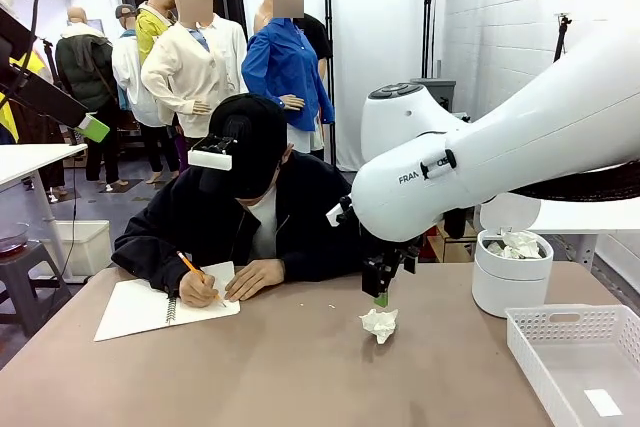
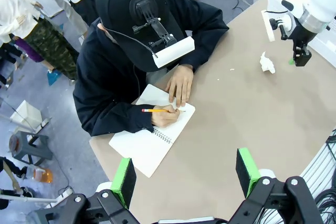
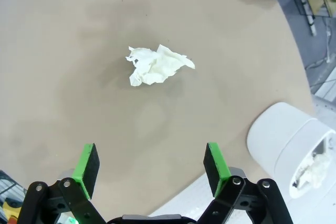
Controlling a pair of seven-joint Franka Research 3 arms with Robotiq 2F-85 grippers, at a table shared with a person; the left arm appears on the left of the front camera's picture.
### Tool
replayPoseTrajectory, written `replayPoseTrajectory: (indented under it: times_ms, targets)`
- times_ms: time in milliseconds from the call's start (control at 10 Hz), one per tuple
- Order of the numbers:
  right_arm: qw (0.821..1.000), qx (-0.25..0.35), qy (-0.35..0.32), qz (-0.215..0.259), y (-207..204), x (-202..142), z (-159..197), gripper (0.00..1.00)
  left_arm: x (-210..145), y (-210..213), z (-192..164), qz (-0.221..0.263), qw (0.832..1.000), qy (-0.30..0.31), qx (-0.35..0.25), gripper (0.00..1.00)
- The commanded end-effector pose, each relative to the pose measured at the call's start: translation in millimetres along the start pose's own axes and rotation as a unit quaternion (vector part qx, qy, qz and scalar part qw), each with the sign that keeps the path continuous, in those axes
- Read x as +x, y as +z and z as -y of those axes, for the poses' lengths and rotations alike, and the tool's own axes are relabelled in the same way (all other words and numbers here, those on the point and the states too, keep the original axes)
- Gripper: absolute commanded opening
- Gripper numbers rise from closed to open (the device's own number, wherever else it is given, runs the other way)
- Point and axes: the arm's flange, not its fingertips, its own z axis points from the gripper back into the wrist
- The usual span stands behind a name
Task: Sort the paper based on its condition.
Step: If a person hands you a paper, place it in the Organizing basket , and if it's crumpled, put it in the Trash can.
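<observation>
A white slotted basket (image 1: 577,355) sits at the tabletop's near right corner with one flat paper slip (image 1: 602,402) lying in it. Behind it, near the right edge, a white round bin (image 1: 510,277) holds crumpled paper. The right gripper (image 1: 381,292) hangs just above a crumpled paper lump (image 1: 379,324) near the middle of the table (image 1: 270,367), its fingers spread wide and empty. The left gripper (image 2: 185,174) hovers high, fingers also wide apart, over the far left corner where a person writes with a pencil (image 1: 196,272) in a spiral notebook (image 1: 140,307).
</observation>
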Motion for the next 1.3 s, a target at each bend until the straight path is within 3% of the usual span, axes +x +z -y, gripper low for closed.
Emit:
replayPoseTrajectory:
  times_ms: [0,500,900,1200]
  targets:
    - [1.0,0.011,-0.012,0.005,-31,27,-6,1.0,0,0,-1,0.0,1.0,0.001,0.001,1.0]
    - [1.0,0.002,-0.008,0.006,-75,44,-11,1.0,0,0,-1,0.0,1.0,0.001,0.001,1.0]
    - [0.999,0.046,0.006,-0.001,-117,55,4,1.0,0,0,-1,0.0,1.0,0.001,0.001,1.0]
    - [0.999,0.044,0.006,0.003,-131,51,11,1.0,0,0,-1,0.0,1.0,0.001,0.001,1.0]
